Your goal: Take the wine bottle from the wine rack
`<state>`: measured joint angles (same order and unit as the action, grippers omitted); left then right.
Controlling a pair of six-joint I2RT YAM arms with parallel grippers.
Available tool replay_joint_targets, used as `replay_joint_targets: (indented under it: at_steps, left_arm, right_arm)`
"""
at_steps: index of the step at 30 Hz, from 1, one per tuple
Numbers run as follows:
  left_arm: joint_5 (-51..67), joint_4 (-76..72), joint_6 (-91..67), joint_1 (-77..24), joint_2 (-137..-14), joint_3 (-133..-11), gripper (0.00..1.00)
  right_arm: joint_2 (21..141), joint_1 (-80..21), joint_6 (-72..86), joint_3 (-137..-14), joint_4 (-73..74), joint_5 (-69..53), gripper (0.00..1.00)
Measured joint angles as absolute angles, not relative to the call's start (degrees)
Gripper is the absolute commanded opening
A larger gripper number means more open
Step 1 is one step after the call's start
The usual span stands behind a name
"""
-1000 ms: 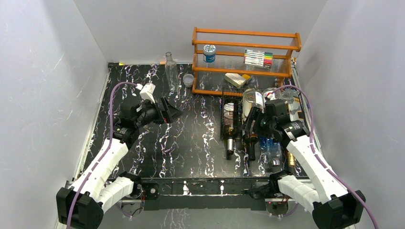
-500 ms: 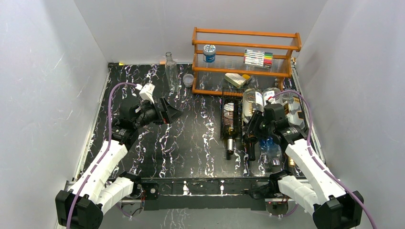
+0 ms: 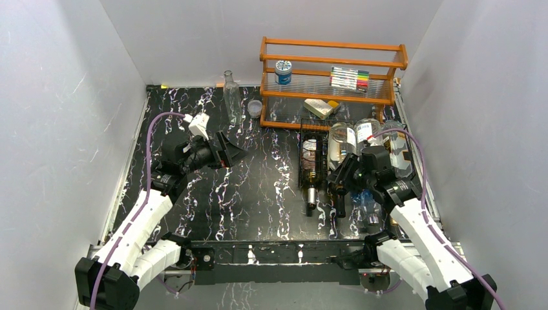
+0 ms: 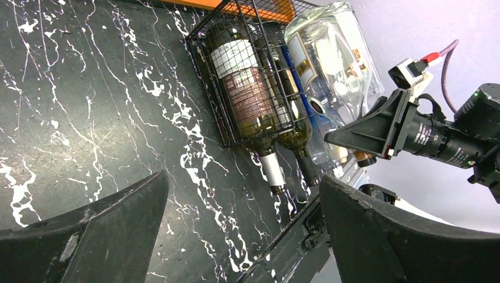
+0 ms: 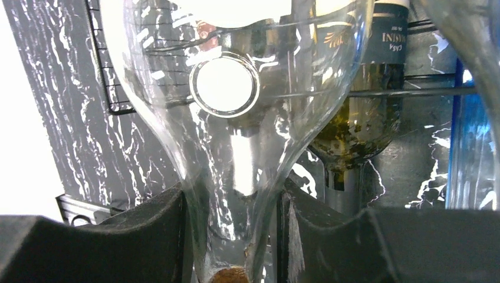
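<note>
The black wire wine rack (image 3: 315, 143) lies right of centre; it also shows in the left wrist view (image 4: 231, 71). It holds a dark wine bottle (image 3: 310, 169) (image 4: 243, 88), an olive bottle (image 5: 365, 112) and a clear glass bottle (image 3: 337, 139) (image 4: 333, 56) lying on top. My right gripper (image 3: 338, 175) (image 5: 236, 218) is shut on the neck of the clear bottle (image 5: 236, 106) at the rack's near end. My left gripper (image 3: 227, 152) (image 4: 242, 188) is open and empty, well left of the rack above the table.
An orange wooden shelf (image 3: 333, 61) with a can, markers and a box stands behind the rack. An upright clear bottle (image 3: 230, 97) and a small cup (image 3: 255, 107) stand at the back. More clear and blue bottles (image 3: 369, 199) lie right of the rack.
My right arm has barely moved, only turning a little. The left arm has not moved.
</note>
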<state>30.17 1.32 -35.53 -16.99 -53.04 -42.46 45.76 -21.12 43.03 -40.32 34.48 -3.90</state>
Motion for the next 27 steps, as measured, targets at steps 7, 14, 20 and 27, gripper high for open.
replay_joint_targets:
  at_steps: [7, 14, 20, 27]
  left_arm:
    - [30.48, 1.39, -35.86, -16.99, -53.04, -42.48, 0.98]
    - [30.5, 1.41, -36.07, -16.99, -53.06, -42.48, 0.98]
    - [30.7, 1.54, -36.1, -16.99, -53.95, -43.22, 0.98]
    - [30.76, 1.56, -35.83, -17.02, -54.78, -43.38, 0.98]
  right_arm:
    - [43.13, -21.15, 44.45, -40.27, 34.98, -5.39, 0.0]
    - [38.85, -21.12, 45.98, -40.27, 35.16, -6.13, 0.0]
    - [37.06, -21.06, 46.33, -40.27, 33.98, -5.76, 0.0]
    - [38.33, -21.06, 43.4, -41.82, 35.31, -6.52, 0.0]
